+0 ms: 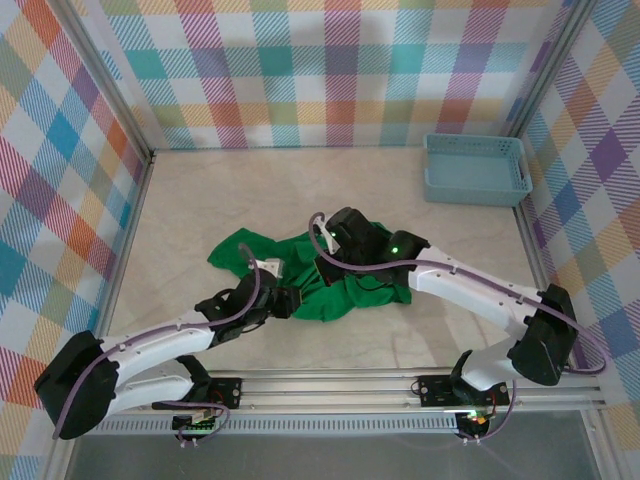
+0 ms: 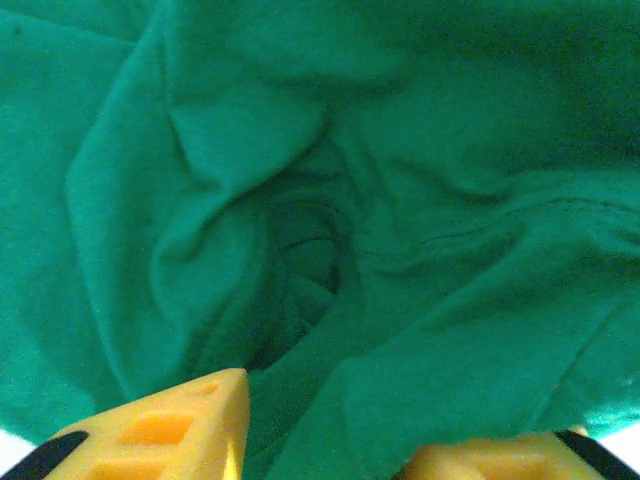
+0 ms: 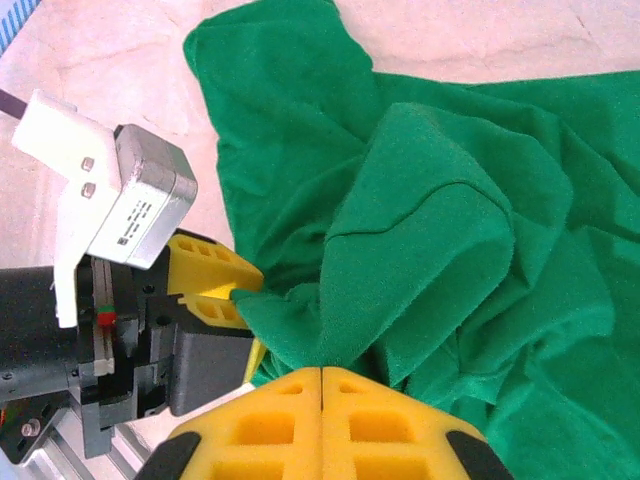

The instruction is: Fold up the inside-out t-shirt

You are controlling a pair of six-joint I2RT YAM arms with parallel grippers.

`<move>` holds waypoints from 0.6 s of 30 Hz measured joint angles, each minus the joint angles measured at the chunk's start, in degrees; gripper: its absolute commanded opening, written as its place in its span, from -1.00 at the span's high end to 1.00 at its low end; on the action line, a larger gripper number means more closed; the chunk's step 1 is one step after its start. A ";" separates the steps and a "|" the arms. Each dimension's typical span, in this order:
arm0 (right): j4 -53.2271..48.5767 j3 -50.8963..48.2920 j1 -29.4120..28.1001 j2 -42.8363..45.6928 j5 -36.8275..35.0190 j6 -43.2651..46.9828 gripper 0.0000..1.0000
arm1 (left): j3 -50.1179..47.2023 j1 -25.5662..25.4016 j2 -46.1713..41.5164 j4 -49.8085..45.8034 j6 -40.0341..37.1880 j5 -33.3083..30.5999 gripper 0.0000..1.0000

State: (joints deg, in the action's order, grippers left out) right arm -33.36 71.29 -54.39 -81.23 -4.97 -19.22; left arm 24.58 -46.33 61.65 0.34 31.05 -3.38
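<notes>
A: Located the inside-out t-shirt?

B: Found crumpled mid-bench between the two arms, nowhere near flat. Recorded well apart from the light blue basket in the far right corner.

A: Checked the tools?

B: Found the right tool clenched on a raised fold of the green cloth. Found the left tool parted and nosed into the folds, pinching nothing as far as could be seen.

A: Recommended what for the step in hand?

B: Judged spreading necessary before any fold. Advised holding the right pinch and closing the left on a single layer at a seam or hem, not on a bunch. Advised drawing apart low and slow, so as not to drag the whole pile.

A: Inspected surface and room?

B: Noted a pale, smooth, marbled bench, with space judged sufficient leftward and toward the far wall. Noted plaid walls on three sides and a metal rail along the near edge.
</notes>
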 measured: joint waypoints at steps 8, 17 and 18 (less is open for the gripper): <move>0.79 2.38 -0.72 -6.45 2.69 -0.83 1.00 | 1.05 -2.95 -10.78 -0.33 -4.90 0.81 -0.44; 3.34 5.90 -3.87 -10.34 5.73 -1.51 1.00 | 2.47 -3.10 -8.02 -0.63 -5.40 -0.68 -0.02; 3.69 5.90 -4.02 -10.34 5.99 -1.64 1.00 | 2.54 -3.10 -7.56 -0.61 -5.38 -1.18 0.09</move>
State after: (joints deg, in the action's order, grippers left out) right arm -29.67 77.19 -58.41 -91.57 1.02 -20.86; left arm 27.11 -49.43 54.08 -0.27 25.67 -4.56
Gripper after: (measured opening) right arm 0.067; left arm 0.526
